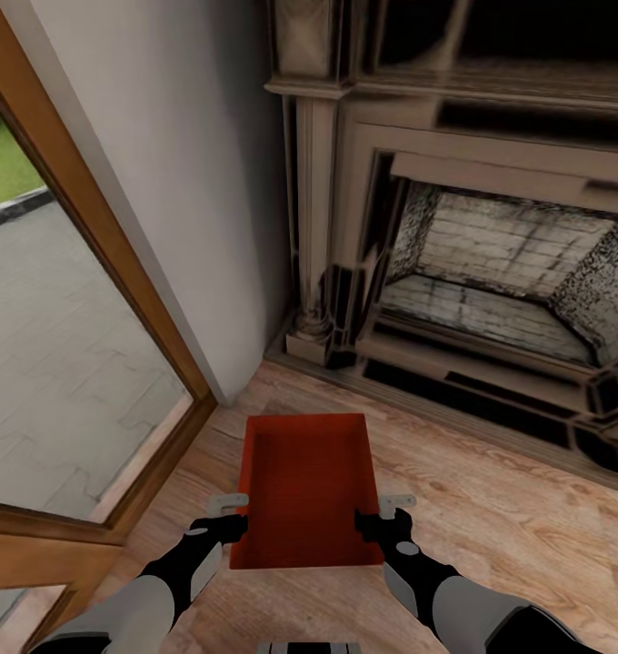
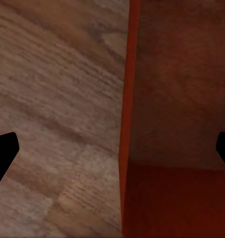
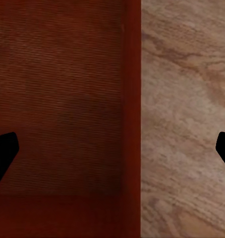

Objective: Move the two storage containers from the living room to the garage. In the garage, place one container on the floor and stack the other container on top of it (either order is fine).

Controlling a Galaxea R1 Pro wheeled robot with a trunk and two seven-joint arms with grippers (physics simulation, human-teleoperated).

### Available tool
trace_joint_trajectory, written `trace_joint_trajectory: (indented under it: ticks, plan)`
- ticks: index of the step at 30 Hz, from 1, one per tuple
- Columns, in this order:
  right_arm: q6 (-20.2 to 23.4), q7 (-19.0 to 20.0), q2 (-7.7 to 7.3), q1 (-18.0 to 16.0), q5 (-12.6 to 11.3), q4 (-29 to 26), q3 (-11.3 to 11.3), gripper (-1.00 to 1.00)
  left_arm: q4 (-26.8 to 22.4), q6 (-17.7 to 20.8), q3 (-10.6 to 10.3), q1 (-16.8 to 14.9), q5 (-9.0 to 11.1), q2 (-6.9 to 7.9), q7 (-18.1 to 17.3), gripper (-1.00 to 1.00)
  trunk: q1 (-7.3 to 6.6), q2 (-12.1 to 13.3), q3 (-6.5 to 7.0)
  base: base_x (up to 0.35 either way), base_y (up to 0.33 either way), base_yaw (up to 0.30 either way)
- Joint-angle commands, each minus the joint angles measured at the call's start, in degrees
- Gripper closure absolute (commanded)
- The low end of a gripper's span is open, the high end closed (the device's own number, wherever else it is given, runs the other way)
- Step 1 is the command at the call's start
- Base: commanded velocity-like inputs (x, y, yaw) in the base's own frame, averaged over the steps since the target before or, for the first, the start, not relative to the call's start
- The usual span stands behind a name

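Left gripper (image 1: pixel 227 513) and right gripper (image 1: pixel 386 513) spread, each straddling a side wall of the orange-red rectangular thin-walled bin (image 1: pixel 306 495). Risk: uneven pinch tilts it; fireplace (image 1: pixel 491 272) at 1 o'clock.

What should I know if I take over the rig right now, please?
Left claw: open, straddling the left wall of the orange-red storage container, one finger inside, one outside.
Right claw: open, straddling the right wall likewise.
The container sits on the light wood plank floor in the living room, between the glass door and the fireplace. It is empty and not yet gripped.
Done: both arms lined up on the container.
Left: close both claws, lift, carry to the garage, set down; fetch the second container and stack it.
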Motion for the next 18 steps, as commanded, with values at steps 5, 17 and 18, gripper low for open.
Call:
trace_joint_trajectory:
  ticks: [5,17,18]
  plan:
    - [-0.1,-0.2,-0.01,0.0,-0.5,0.0,0.5,-1.00,-0.3,0.3,0.3,0.0,0.1,0.00,0.1,-1.00,-0.01,0.0,-0.03,0.000,0.000,0.000]
    - [-0.1,-0.2,-1.05,0.0,-0.3,1.1,0.7,-1.00,-0.3,0.3,0.3,0.0,0.0,0.04,0.1,-1.00,-0.01,0.0,-0.03,0.000,0.000,0.000]
    - [-0.1,-0.3,-1.12,0.0,-0.3,1.2,0.7,-1.00,-0.3,0.3,0.3,0.0,0.0,0.04,0.1,-1.00,-0.01,0.0,-0.03,0.000,0.000,0.000]
